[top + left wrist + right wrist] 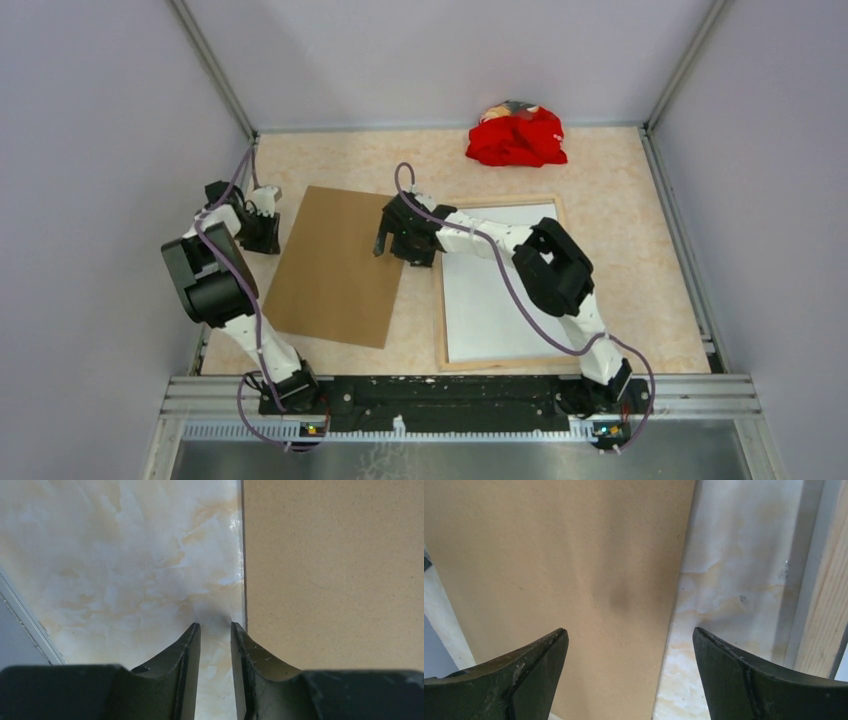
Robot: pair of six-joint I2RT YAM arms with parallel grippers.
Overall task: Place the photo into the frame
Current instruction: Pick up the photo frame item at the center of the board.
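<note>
As read off the overhead view with 12 o'clock at the far wall: found large thin-railed rectangular frame [500, 364], light natural wood side up, lying flat at 3 o'clock on the cream marbled table [640, 250]. Inside its rails, found large thin rectangular photo [480, 310], plain white back up, filling the opening, printed side hidden. Judged main step done, with photo lying within frame and apparently square to the rails. Could not check seating under the right arm.

Noted plain brown rectangular backing board [335, 270] lying apart at 9 o'clock of the frame, slightly skewed, with a strip of bare table between. Probably left to do: laying board over photo, if counted as part of the job.

Left claw [215, 625]: jaws close together with a narrow gap, nothing between but bare table. Tips placed just beside board's 9 o'clock edge, near its middle. No hold on board seen.

Right claw [629, 630]: spread wide, empty, hovering over board's 3 o'clock edge, with frame's wood rail at 3 o'clock in its own view.

Noted crumpled red cloth [515, 135] at 12 o'clock, well apart from everything else.
</note>
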